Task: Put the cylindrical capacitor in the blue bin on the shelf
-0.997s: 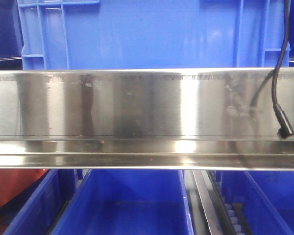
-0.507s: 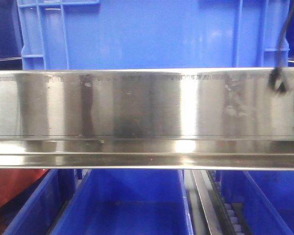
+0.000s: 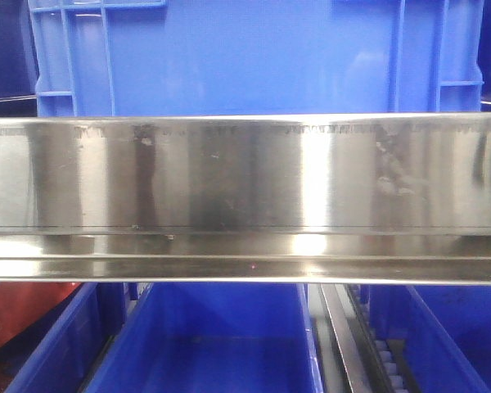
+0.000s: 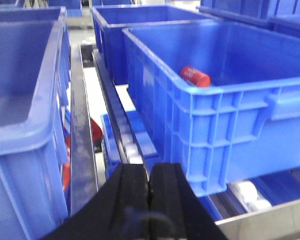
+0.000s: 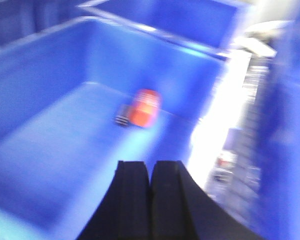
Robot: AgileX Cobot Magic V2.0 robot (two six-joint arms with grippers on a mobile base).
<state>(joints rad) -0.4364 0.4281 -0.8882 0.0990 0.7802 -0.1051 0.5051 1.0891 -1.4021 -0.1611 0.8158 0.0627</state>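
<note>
Black cable gone from shelf point(image 3: 245, 176).

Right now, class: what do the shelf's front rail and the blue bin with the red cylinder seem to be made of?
The front rail looks like polished stainless steel: mirror-like glare bands, smudges and faint scratches. The blue bin looks like moulded plastic with a dull sheen: uniform colour, ribbed walls and a rolled rim. The red cylinder looks glossy; its material is unclear.

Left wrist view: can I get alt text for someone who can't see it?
A red cylinder lies against the inner wall of a blue bin on the shelf. The left gripper, jaws together and empty, is below, with more blue bins behind and left.
</note>
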